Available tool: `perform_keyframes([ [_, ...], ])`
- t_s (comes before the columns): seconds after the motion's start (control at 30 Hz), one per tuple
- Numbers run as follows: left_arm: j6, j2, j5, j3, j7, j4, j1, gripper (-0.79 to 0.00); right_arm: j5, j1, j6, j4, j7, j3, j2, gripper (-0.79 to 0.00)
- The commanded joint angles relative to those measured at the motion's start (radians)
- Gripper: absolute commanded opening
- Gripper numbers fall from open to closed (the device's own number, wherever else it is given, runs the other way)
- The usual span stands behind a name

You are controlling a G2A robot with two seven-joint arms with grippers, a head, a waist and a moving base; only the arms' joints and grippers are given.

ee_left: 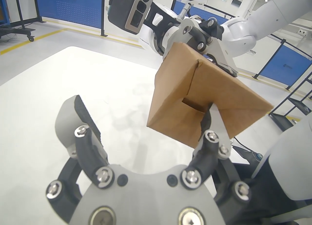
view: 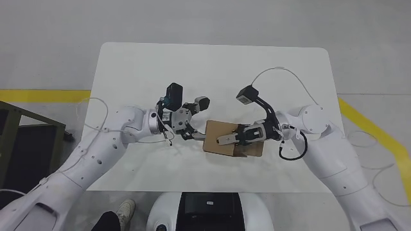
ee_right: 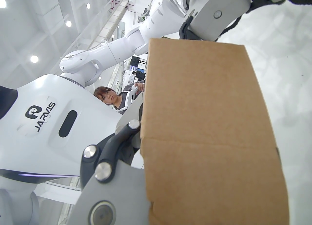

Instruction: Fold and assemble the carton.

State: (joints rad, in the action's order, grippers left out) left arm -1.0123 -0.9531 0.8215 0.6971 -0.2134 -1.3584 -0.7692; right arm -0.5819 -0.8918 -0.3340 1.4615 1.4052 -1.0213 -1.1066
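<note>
Top view: above the front middle of the white table (view: 128,64) hangs the brown carton (view: 215,130). My right gripper (view: 232,138) clamps it, one finger flat across its top face. My left gripper (view: 196,118) gapes wide beside it, one fingertip (ee_left: 219,123) seemingly poking into its end slot.
</note>
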Motion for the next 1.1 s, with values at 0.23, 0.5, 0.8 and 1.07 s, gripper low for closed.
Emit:
perform_keyframes([
  [0.23, 0.000, 0.016, 0.019, 0.039, -0.040, 0.054, -0.008, 0.000, 0.038, 0.008, 0.016, -0.044, 0.005, 0.002, 0.002, -0.785],
  [0.5, 0.000, 0.049, 0.107, 0.116, -0.090, 0.050, -0.062, 0.000, 0.086, 0.050, 0.054, -0.166, 0.011, 0.043, -0.006, -0.785],
  [0.8, 0.000, 0.095, 0.350, 0.127, -0.204, -0.030, -0.119, 0.000, 0.176, 0.165, -0.009, -0.331, 0.062, 0.163, -0.046, -0.785],
  [1.07, 0.000, 0.115, 0.417, 0.114, -0.279, -0.017, -0.136, 0.000, 0.133, 0.263, -0.033, -0.486, 0.048, 0.273, -0.110, -0.785],
])
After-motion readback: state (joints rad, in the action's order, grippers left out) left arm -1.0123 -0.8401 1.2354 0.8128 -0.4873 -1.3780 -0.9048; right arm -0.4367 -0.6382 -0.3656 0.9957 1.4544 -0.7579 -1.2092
